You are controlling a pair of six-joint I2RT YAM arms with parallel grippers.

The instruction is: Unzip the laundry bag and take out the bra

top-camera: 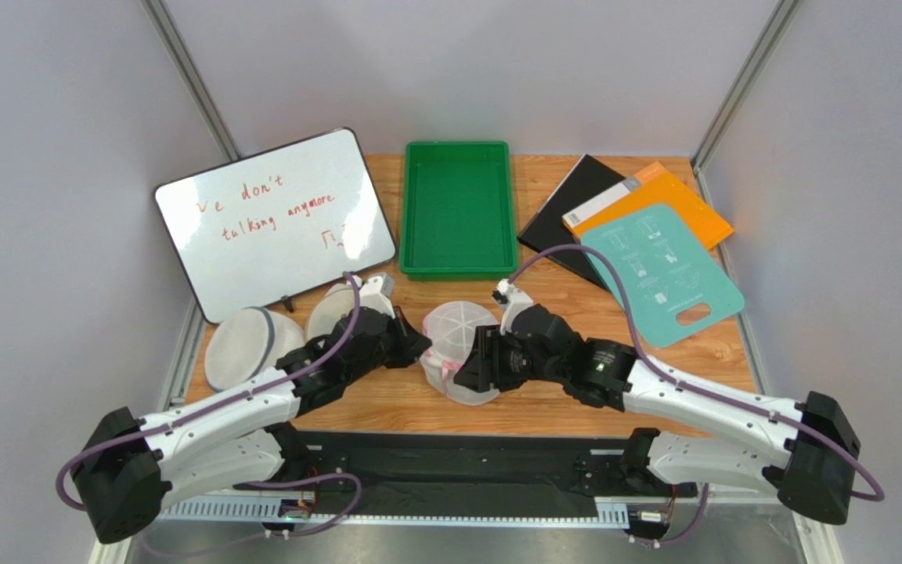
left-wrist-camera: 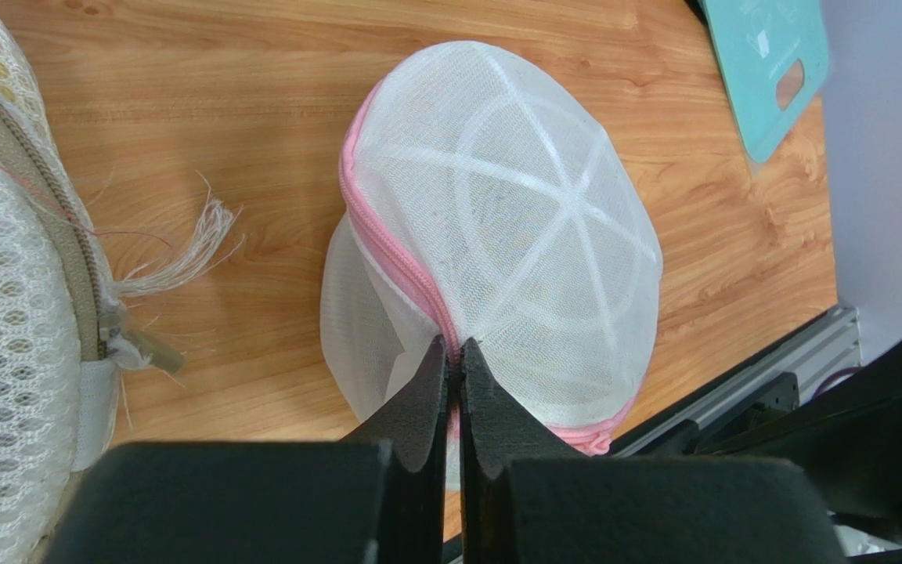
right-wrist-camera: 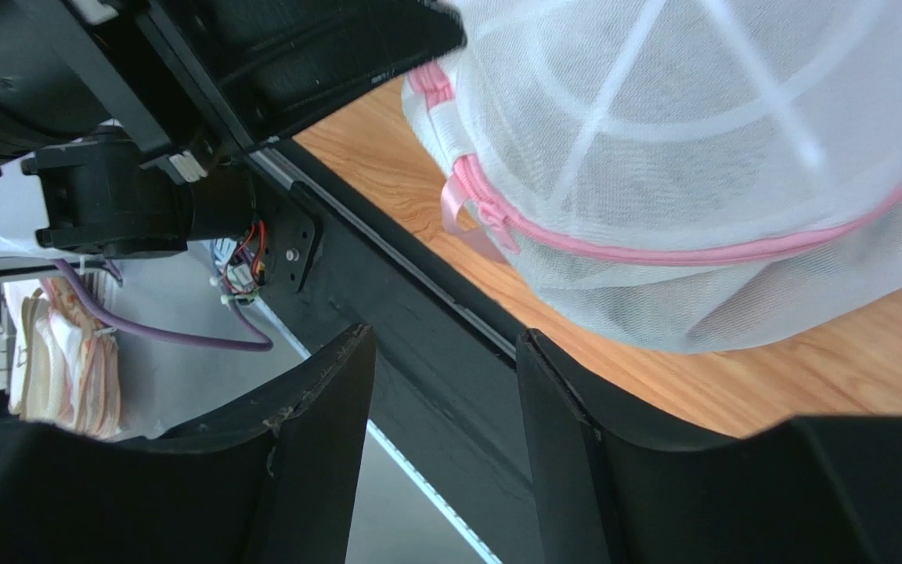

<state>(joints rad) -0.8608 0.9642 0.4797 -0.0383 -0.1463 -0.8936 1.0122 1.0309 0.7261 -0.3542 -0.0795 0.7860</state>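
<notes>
The laundry bag (top-camera: pixel 459 333), white mesh with pink trim and zipper, lies on the wooden table between my two grippers. My left gripper (top-camera: pixel 423 348) is shut on the bag's pink zipper seam, which shows clearly in the left wrist view (left-wrist-camera: pixel 456 348) below the bag's dome (left-wrist-camera: pixel 515 212). My right gripper (top-camera: pixel 471 367) is open and empty at the bag's near right side. In the right wrist view its jaws (right-wrist-camera: pixel 444 337) stand apart over the table's front edge, below the bag (right-wrist-camera: pixel 715 129) and its pink zipper tab (right-wrist-camera: pixel 468 209). The zipper looks closed. The bra is hidden.
Two plain white mesh bags (top-camera: pixel 242 348) (top-camera: pixel 336 313) lie behind my left arm; one fills the left edge of the left wrist view (left-wrist-camera: pixel 9 306). At the back are a whiteboard (top-camera: pixel 273 220), a green tray (top-camera: pixel 458 207), a teal board (top-camera: pixel 662 270) and notebooks (top-camera: pixel 656 200).
</notes>
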